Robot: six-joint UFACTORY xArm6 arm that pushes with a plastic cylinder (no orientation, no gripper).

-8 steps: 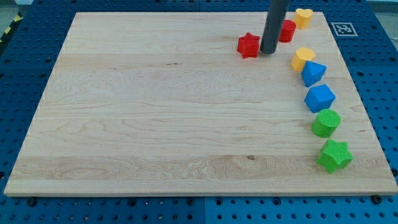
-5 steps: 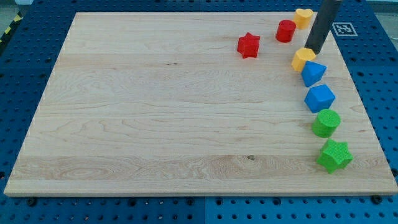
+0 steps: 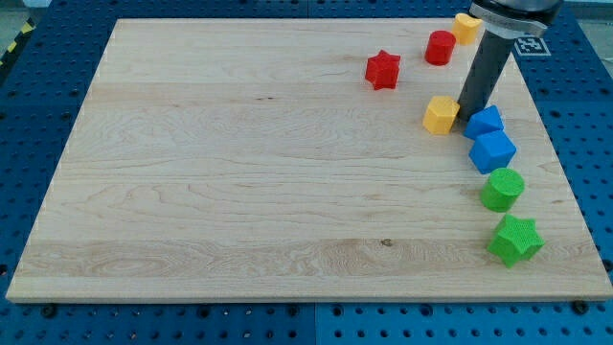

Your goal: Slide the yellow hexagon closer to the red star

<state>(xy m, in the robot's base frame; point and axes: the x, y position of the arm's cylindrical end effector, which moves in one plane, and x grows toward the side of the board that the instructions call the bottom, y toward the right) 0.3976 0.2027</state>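
Note:
The yellow hexagon (image 3: 442, 114) lies on the wooden board (image 3: 239, 172) at the view's right, below and right of the red star (image 3: 383, 69). My tip (image 3: 469, 107) stands just right of the hexagon, touching or nearly touching it, and just left of the upper blue block (image 3: 486, 122). The dark rod rises from there to the view's top.
A red cylinder (image 3: 441, 47) and a yellow heart-like block (image 3: 465, 27) sit near the top right corner. Down the right side run a second blue block (image 3: 492, 151), a green cylinder (image 3: 503, 189) and a green star (image 3: 515, 240).
My tip moved from beside the red star to the right, then down and left, pushing the yellow hexagon down and to the left. The upper blue block shifted slightly down.

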